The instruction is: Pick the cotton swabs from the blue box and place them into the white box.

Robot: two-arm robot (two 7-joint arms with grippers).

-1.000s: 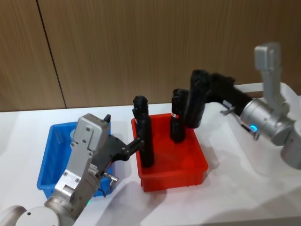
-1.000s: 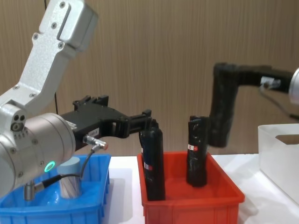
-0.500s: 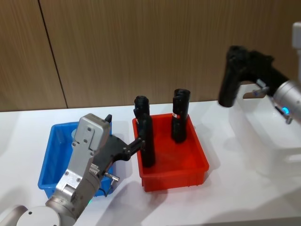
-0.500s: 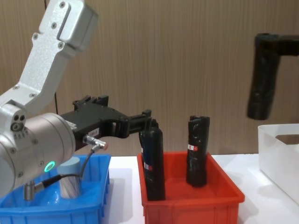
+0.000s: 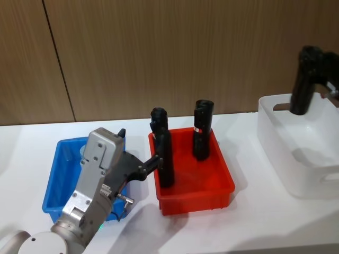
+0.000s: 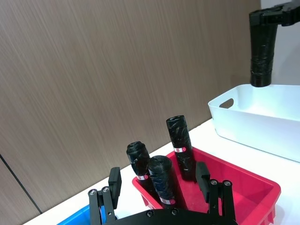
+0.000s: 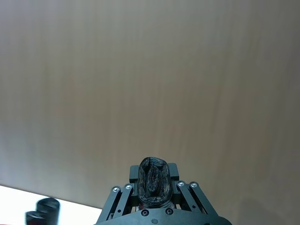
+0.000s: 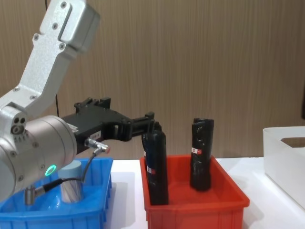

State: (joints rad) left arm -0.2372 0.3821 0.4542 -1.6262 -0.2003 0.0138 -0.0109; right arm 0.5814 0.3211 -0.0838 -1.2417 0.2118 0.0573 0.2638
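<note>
Head view: a white desk (image 5: 249, 222) carries three bins, described here relative to the red bin (image 5: 193, 174) in the middle. The blue box (image 5: 55, 182) sits just to its left, the white box (image 5: 296, 148) well to its right. Three tall black cylinders stand upright in the red bin. The right end effector (image 7: 153, 199) hangs above the white box's far rim, clamped on a fourth black cylinder (image 5: 304, 82) whose long axis is near vertical, not on swabs. The left end effector (image 8: 147, 125) reaches sideways over the red bin's left edge beside a black cylinder; it is wide open. In the chest view, one jar of the cotton swabs (image 8: 70, 187) stands upright in the blue box, below and behind the left end effector, so the left arm looks much the nearer one.
</note>
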